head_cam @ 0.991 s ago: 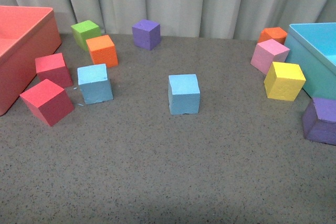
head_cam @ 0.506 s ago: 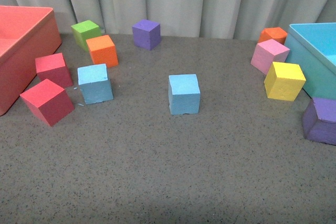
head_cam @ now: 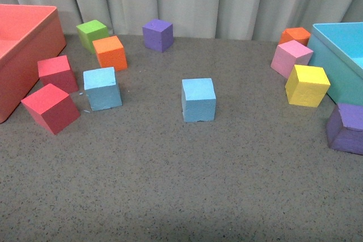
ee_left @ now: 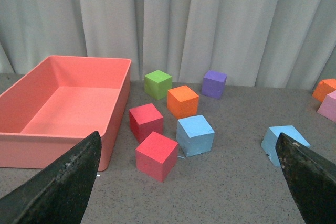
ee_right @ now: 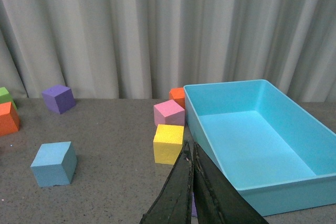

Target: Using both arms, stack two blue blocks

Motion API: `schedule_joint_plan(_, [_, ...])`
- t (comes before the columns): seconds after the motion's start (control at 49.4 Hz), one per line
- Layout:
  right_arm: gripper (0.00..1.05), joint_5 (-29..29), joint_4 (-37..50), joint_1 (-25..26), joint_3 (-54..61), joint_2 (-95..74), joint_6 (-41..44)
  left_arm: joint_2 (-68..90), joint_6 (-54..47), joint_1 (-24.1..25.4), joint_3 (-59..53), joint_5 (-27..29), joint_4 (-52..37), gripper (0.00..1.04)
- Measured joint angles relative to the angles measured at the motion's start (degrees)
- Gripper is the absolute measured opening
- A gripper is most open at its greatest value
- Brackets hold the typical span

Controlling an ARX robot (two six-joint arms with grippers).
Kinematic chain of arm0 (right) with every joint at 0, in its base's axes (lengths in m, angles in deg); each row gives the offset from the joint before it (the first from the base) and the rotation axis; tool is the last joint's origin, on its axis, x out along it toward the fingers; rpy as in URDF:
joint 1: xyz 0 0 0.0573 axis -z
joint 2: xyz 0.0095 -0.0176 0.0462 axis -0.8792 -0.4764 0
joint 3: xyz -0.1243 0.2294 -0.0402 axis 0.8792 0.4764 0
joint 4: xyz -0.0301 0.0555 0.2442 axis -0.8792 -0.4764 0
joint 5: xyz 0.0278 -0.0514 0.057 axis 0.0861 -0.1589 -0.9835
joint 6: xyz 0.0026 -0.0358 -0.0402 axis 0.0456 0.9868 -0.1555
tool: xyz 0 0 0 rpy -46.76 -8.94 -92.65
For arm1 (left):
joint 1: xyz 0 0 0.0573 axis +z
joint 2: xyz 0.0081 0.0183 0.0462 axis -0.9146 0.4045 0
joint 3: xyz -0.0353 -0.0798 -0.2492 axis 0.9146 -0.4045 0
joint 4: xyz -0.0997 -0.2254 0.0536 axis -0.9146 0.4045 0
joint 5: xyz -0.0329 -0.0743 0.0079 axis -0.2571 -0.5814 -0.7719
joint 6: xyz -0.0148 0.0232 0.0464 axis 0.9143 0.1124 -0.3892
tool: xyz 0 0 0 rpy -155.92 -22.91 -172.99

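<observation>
Two sky-blue blocks rest apart on the grey table. One blue block [head_cam: 198,99] is near the middle, the other blue block [head_cam: 102,88] is at the left beside the red cubes. Neither arm shows in the front view. In the left wrist view my left gripper [ee_left: 187,135] is open and empty, its black fingers [ee_left: 63,184] wide apart, with the left blue block [ee_left: 195,135] and the middle blue block [ee_left: 283,142] ahead of it. In the right wrist view my right gripper [ee_right: 190,148] is shut and empty, and the middle blue block [ee_right: 53,163] lies off to one side.
A red bin [head_cam: 34,32] stands at the far left, a turquoise bin [head_cam: 334,55] at the far right. Red [head_cam: 50,107], orange [head_cam: 110,52], green [head_cam: 92,34], purple [head_cam: 157,34], pink [head_cam: 291,57] and yellow [head_cam: 307,85] cubes lie around. A curtain closes the back.
The whole front view has shifted a little, so every block sits slightly higher in the frame. No block has moved relative to the others.
</observation>
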State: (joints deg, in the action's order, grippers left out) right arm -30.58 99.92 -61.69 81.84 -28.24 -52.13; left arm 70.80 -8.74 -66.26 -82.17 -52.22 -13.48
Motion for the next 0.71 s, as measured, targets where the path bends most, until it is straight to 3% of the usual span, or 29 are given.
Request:
schedule_joint_plan(0.425, [0.01,0.0,-9.2,0.0,0.0,9.3,0.0,0.0,0.0,0.0,0.0,0.0,0.0,0.98])
schedule_joint_plan(0.526, [0.01,-0.1,-18.7,0.0,0.0,16.8,0.0,0.0,0.0,0.0,0.0,0.0,0.0,0.98])
schedule_joint_plan(0.607, [0.01,-0.2,-19.4,0.0,0.0,19.2,0.0,0.0,0.0,0.0,0.0,0.0,0.0,0.98])
schedule_joint_plan(0.708, [0.17,-0.2,-19.5,0.0,0.0,19.2,0.0,0.0,0.0,0.0,0.0,0.0,0.0,0.98])
